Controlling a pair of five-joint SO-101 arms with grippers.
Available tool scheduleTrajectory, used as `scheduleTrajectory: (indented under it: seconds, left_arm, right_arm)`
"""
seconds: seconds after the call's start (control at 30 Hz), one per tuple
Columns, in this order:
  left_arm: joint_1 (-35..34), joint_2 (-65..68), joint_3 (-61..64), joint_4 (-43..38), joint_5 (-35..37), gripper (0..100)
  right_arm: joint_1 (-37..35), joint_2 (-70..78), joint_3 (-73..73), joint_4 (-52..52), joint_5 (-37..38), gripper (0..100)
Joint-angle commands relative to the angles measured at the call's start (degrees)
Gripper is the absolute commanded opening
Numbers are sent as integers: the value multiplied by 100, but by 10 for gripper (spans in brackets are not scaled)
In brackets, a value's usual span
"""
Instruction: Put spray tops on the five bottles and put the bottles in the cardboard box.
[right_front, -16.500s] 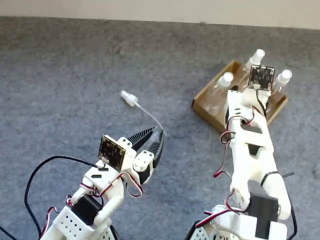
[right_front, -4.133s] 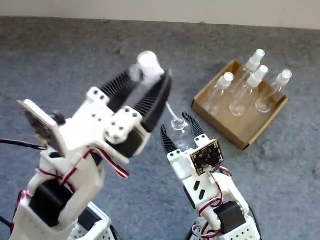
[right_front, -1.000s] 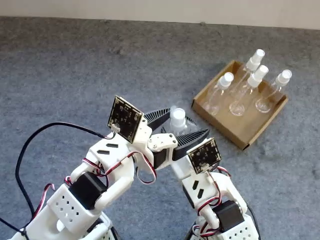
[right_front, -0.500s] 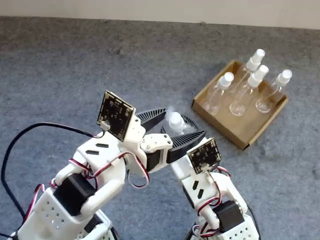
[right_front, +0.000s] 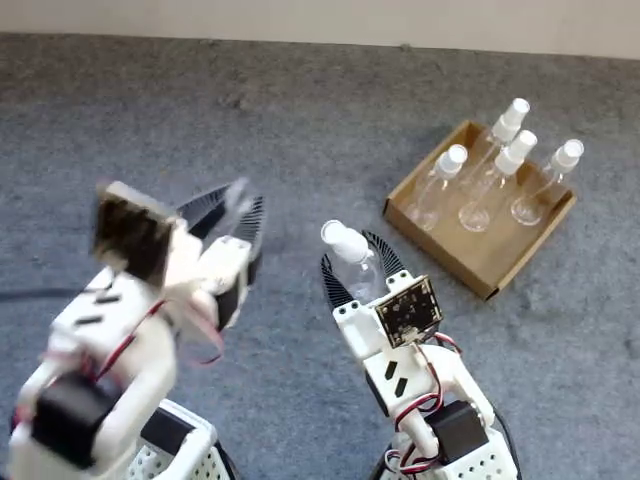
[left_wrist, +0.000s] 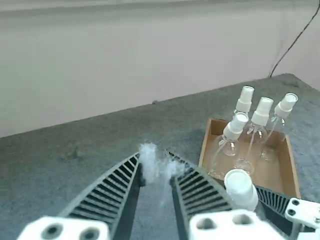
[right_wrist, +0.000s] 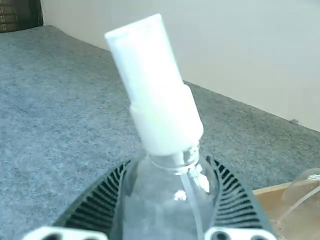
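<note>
The fifth bottle (right_wrist: 165, 205), clear, stood upright between the fingers of the right claw (right_front: 348, 248), which pinched it around the shoulder just below the neck. A white spray top (right_wrist: 155, 85) sat on that neck, leaning to one side rather than straight. Its thin dip tube (right_wrist: 192, 200) ran down inside the clear body. In the high view the bottle was held over the grey desk (right_front: 150, 120), between the left arm and the cardboard box (right_front: 492, 255). It was near the box's closest corner but apart from it. The box lay farther off on the right arm's side, set at an angle to the desk's edge. Inside it stood four other bottles (right_front: 440, 185), each with a white spray top fitted. Three were in a row and the fourth was behind them toward the far corner. The part of the box floor nearer the arms was bare. The left claw (right_front: 240, 197) hung above the desk, well apart from the held bottle. Its black ribbed fingers were all but closed and gripped nothing that could be made out. In the left wrist view a faint white wisp showed at its tips, too unclear to name. That view looked past those fingers to the box, with the right claw's bottle top close beside them.
</note>
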Motion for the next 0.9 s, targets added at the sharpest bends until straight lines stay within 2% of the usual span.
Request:
scheduleTrajectory:
  seconds: [0.0, 0.37, 0.63, 0.87]
  left_arm:
    - [-374, -787, -295, 448, -255, 6]
    - [-2141, -2580, 1059, 554, -352, 6]
    - [-2862, -3380, 1912, 563, -360, 6]
    - [-2923, -3380, 3011, 554, -360, 6]
  right_arm:
    - [-22, -75, -119, 13, -18, 119]
    - [-22, -75, -92, 13, -18, 119]
    - [4, -75, -75, 13, -18, 119]
    - [901, -75, -127, 13, -9, 121]
